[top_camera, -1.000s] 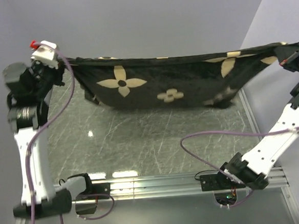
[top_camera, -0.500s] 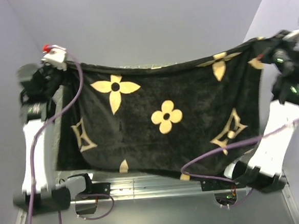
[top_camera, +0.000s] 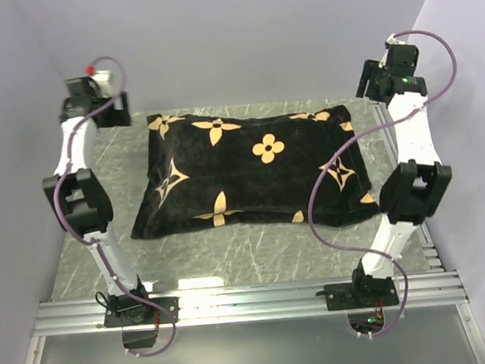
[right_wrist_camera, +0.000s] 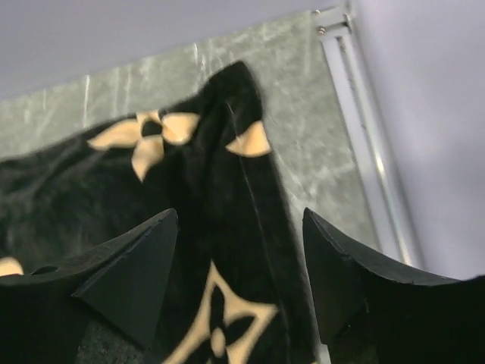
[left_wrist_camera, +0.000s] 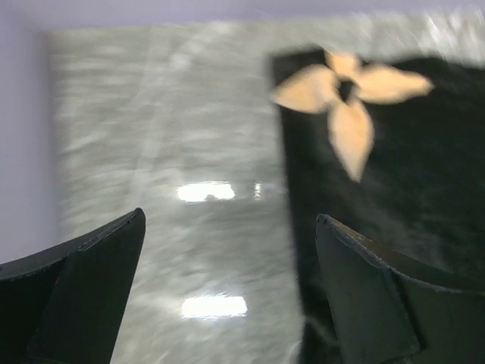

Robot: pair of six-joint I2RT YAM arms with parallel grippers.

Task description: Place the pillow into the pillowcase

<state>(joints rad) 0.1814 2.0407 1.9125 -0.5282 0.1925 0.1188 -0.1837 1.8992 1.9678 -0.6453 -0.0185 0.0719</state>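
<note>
- The pillowcase (top_camera: 250, 169) lies flat on the green marble table (top_camera: 255, 248), about in the middle, with its long side going left to right
- It is black and fuzzy, with tan flowers (top_camera: 267, 148) and pointy star shapes (top_camera: 338, 174) on it
- The pillow cannot be seen in any view, so I cannot tell whether it is inside
- The left gripper (left_wrist_camera: 229, 227) is up at the far left of the table, beside the pillowcase's far left corner
- Its two fingers (left_wrist_camera: 91, 288) are spread wide apart and nothing is between them
- In the left wrist view, one finger is over bare table and the other is over the black edge of the pillowcase
- The right gripper (right_wrist_camera: 239, 216) is up at the far right, above the pillowcase's far right corner
- Its fingers are apart too, and they hold nothing
- A silver rail (right_wrist_camera: 364, 114) runs along the table edge just beside that corner
- A purple cable (top_camera: 326, 184) from the right arm hangs in front of the right side of the pillowcase in the top view
- Both grippers are off the cloth
</note>
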